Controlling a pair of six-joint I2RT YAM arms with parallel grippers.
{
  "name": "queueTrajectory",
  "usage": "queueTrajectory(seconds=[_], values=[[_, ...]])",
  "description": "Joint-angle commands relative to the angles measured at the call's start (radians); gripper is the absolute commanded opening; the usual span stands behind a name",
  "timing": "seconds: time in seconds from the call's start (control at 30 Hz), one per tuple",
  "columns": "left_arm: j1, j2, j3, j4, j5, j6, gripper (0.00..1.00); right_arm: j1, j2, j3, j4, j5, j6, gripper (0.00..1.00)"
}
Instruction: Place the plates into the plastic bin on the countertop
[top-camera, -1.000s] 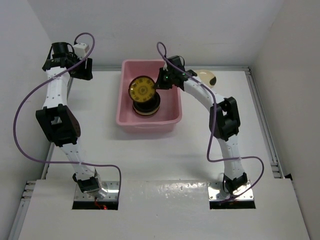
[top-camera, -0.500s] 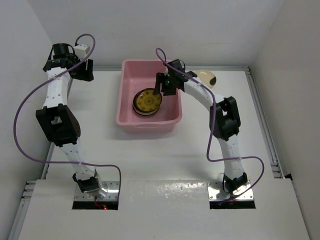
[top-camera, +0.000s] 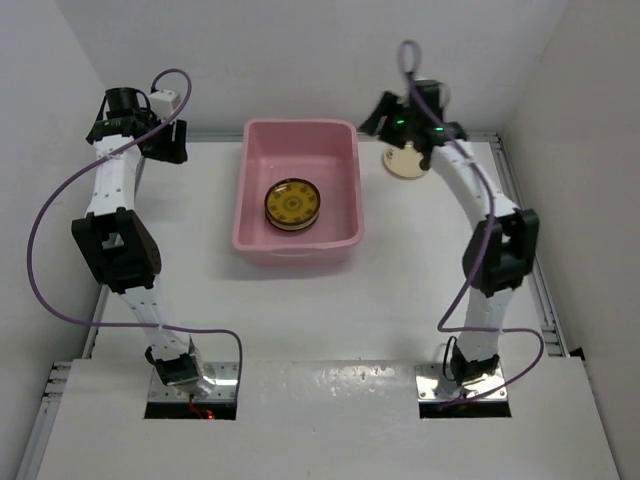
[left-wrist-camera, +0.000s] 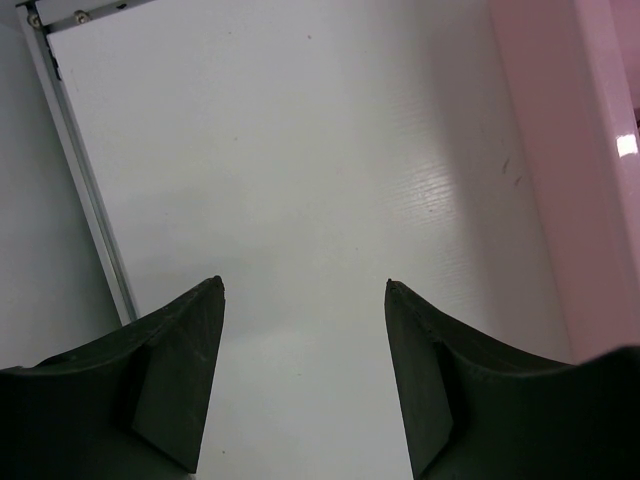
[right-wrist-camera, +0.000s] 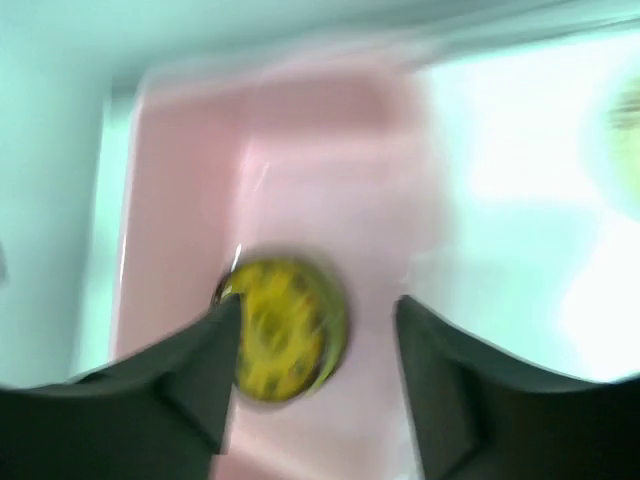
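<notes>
A mustard-yellow plate is seen lying flat inside the pink bin, a dark rim showing beneath it. The bin is set on the countertop. A cream plate is found just right of the bin. The left gripper and right gripper are spread apart, nothing held.

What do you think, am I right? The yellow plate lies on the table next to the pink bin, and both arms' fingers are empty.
Not quite. The yellow plate lies inside the pink bin, not next to it; the top view shows that. The left fingers and right fingers are indeed empty.
</notes>
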Motion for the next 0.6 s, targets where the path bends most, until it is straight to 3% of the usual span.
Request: queueTrajectory(seconds=[0.0, 0.07, 0.2, 0.4, 0.57], values=[[0.008, -0.017, -0.004, 0.003, 0.011, 0.007, 0.68, -0.225, -0.063, -0.124, 0.117, 0.038, 0.319, 0.57], [0.008, -0.017, -0.004, 0.003, 0.000, 0.007, 0.68, -0.311, -0.046, -0.178, 0.132, 0.061, 0.456, 0.54], [0.008, -0.017, -0.014, 0.003, -0.009, 0.007, 0.68, -0.388, 0.035, -0.224, 0.201, 0.078, 0.530, 0.54], [0.017, -0.035, -0.047, 0.003, -0.018, -0.002, 0.68, -0.420, 0.165, -0.187, 0.221, 0.164, 0.561, 0.55], [0.026, -0.026, -0.057, 0.003, -0.028, -0.012, 0.68, -0.423, 0.287, -0.133, 0.191, 0.149, 0.611, 0.54]])
